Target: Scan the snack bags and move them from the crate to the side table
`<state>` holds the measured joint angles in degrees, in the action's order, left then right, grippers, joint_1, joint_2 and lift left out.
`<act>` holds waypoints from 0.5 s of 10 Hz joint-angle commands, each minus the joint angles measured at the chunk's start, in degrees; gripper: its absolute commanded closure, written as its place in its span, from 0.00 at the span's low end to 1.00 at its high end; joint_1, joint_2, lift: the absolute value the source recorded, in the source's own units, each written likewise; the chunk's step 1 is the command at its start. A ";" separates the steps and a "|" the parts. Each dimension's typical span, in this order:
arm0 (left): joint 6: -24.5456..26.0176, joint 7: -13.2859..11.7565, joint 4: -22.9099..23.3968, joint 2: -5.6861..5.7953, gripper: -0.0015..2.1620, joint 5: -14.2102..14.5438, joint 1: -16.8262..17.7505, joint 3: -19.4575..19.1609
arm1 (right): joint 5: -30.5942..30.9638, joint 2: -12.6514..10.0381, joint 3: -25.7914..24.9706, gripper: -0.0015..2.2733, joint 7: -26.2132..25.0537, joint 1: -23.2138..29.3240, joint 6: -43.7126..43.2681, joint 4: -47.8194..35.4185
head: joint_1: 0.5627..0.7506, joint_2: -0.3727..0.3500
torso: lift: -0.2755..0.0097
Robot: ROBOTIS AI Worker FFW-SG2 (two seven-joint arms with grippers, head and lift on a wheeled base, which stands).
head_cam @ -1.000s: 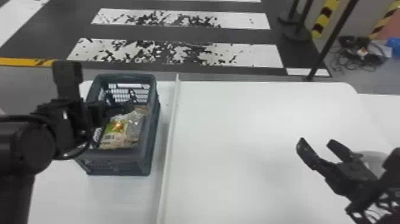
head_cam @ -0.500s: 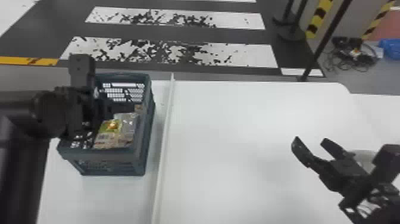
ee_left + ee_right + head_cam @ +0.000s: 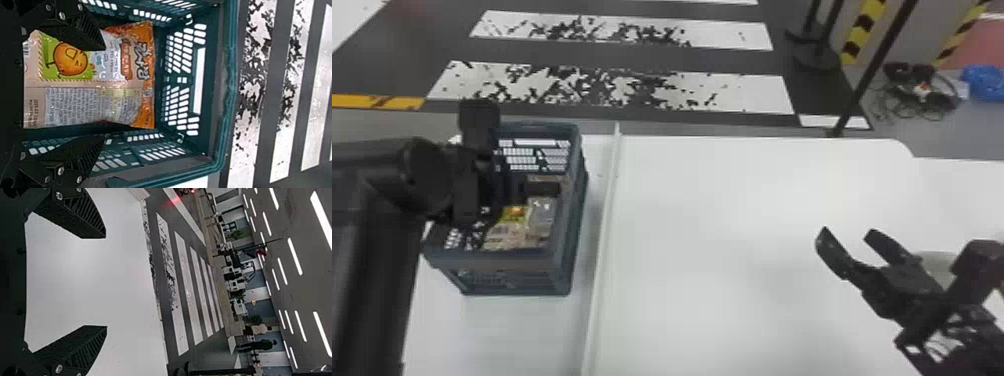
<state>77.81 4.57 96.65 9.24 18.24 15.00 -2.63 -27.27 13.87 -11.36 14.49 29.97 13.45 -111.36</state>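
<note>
The snack bag (image 3: 70,103) lies in the crate (image 3: 492,262), toward 9 o'clock in the head view. Above it, the left gripper (image 3: 517,204) has its 2 fingers spread apart; 1 overlaps the bag in the left wrist view, and I can't tell if they touch. A pale strip (image 3: 603,220) runs at the crate's 3 o'clock. Between 3 and 4 o'clock, the right gripper (image 3: 848,235) hangs over the white tabletop (image 3: 722,310), 2 fingers wide open, holding nothing.
</note>
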 commanded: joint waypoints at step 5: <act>0.02 -2.46 -3.31 -0.54 0.67 0.22 -2.70 -2.29 | -2.08 3.09 1.17 0.05 0.19 -0.09 -1.36 0.00 | 0.70 0.45 | 0.66</act>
<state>77.84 2.14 93.23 8.82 18.44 12.92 -4.56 -29.02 16.60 -10.27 14.67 29.80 12.37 -111.36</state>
